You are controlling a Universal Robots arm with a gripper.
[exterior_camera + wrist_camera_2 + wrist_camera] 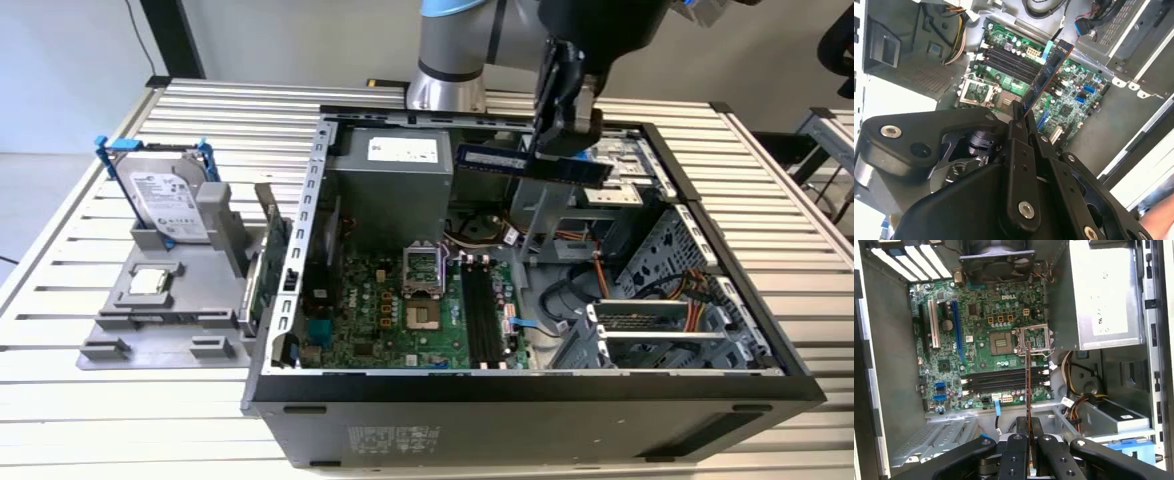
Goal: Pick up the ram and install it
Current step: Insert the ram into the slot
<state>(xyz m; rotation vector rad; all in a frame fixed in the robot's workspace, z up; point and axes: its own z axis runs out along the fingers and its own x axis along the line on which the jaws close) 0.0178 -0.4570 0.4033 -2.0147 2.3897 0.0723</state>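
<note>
Slatted bare-metal worktop (134, 420) carries one open black computer case (534, 420) lying on its side, and from my station I see one green motherboard (400, 320) flat on its floor. My end effector (561, 140) is closed on the single ram (521, 160), a thin, flat, dark stick, and holds it in the air above the far part of the case, clear of the board. Its long axis runs nearly level from the exterior view's left to the exterior view's right, with similar lengths sticking out left and right, just beside the one boxy silver power supply (394, 165). In the first wrist view the ram (1028, 375) shows edge-on as a narrow line crossing the long black slots (999, 380). On the exterior view's left, outside the case, one shiny hard drive (167, 195) stands upright in a blue bracket (107, 160) on one grey moulded holder (174, 320).
</note>
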